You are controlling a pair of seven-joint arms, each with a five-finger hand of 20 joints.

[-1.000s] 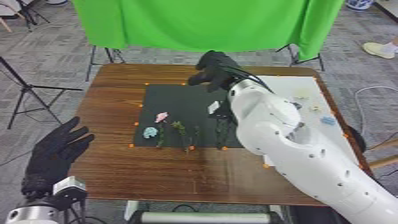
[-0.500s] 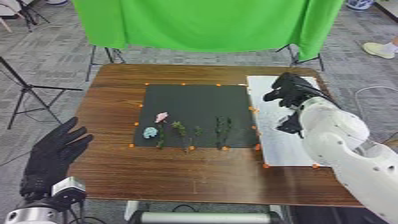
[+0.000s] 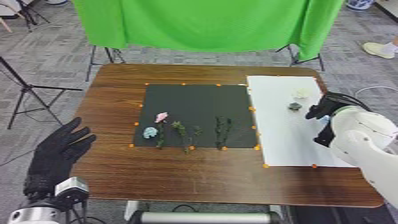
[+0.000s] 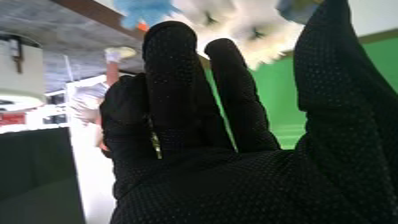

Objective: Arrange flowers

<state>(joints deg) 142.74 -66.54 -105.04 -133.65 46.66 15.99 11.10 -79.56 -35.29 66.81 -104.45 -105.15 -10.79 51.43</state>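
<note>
Two blossoms [image 3: 161,117] grace your black mat [image 3: 195,104]; blooms [image 3: 301,93] right of it likely remain; left hand [image 3: 55,150], right hand [image 4: 222,185] open.

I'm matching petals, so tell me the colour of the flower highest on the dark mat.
Pink; the flower shows best in the head view.

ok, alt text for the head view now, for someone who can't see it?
Robot's right hand is over the white sheet by pale flowers; pink and blue flowers and green stems lie on the dark mat, left hand at the table's left.
</note>
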